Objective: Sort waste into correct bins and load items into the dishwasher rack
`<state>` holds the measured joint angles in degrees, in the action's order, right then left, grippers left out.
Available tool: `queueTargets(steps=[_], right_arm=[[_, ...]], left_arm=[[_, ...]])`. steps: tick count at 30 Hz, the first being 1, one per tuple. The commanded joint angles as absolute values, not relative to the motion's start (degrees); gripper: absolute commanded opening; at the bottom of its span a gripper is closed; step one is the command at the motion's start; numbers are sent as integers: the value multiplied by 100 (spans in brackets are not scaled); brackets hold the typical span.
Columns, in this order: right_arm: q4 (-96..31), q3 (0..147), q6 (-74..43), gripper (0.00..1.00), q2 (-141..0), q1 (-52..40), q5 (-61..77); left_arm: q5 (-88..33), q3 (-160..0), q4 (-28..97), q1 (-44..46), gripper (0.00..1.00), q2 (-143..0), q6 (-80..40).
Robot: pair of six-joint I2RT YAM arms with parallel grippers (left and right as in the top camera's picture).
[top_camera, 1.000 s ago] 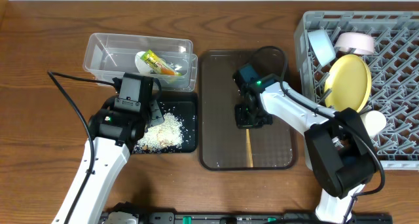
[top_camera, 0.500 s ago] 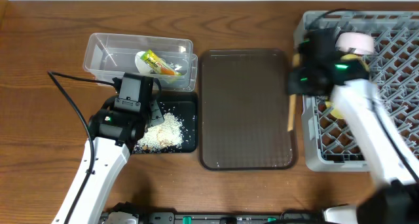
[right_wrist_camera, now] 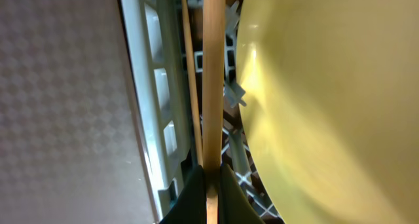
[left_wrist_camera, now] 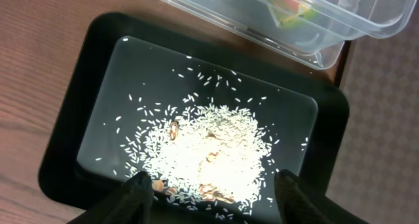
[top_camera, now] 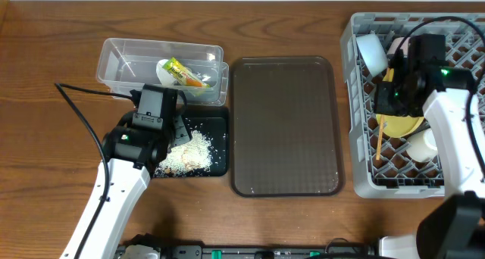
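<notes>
Easing the chopstick [right_wrist_camera: 213,73], pinched tight in the right gripper [right_wrist_camera: 211,178] just inside the left wall of the dishwasher rack [top_camera: 355,138], flat onto its lattice should keep it from slipping through.

Robot lab bench staged as a kitchen. Left arm [top_camera: 114,198] and right arm [top_camera: 455,138] work over a wood-grain table [top_camera: 45,62], black cable [top_camera: 82,113] trailing across it. Props are a grey dish rack [top_camera: 347,100] and a brown serving tray [top_camera: 284,126].

rack [top_camera: 350,115] grey lattice | plate [right_wrist_camera: 327,99] pale yellow | tray [left_wrist_camera: 72,132] black | rice [left_wrist_camera: 216,152] white | chopstick [right_wrist_camera: 213,73] tan
</notes>
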<state>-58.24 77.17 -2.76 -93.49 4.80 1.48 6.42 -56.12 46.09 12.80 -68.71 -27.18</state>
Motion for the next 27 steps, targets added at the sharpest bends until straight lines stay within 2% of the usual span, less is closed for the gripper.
queueTargets(steps=[1, 5, 11, 15, 20, 24, 27], right_arm=[[-5828, 7703, -99, 5, -9583, 480, 154], [-5758, 7703, -130, 26, -9677, 478, 158], [-5463, 7706, -165, 43, -9354, 460, 478], [-5026, 7706, -165, 43, -9008, 333, 862], [-4453, 7703, -165, 43, -8875, -121, 908], [-4198, 7614, -412, 49, -8888, -508, 523], [-4364, 7601, -941, 54, -8879, -646, 255]], left_arm=[[687, -5577, 4619, 1256, 67, -6886, -2735], [690, -5577, 4619, 1256, 73, -6886, -2733], [690, -5579, 4525, 1256, 74, -6879, -2733], [690, -5579, 4265, 1256, 74, -6873, -2685], [690, -5579, 3605, 1256, 74, -6877, -1820], [690, -5579, 3428, 1256, 77, -6882, -1253], [648, -5579, 3962, 1256, 78, -6873, -1227]])
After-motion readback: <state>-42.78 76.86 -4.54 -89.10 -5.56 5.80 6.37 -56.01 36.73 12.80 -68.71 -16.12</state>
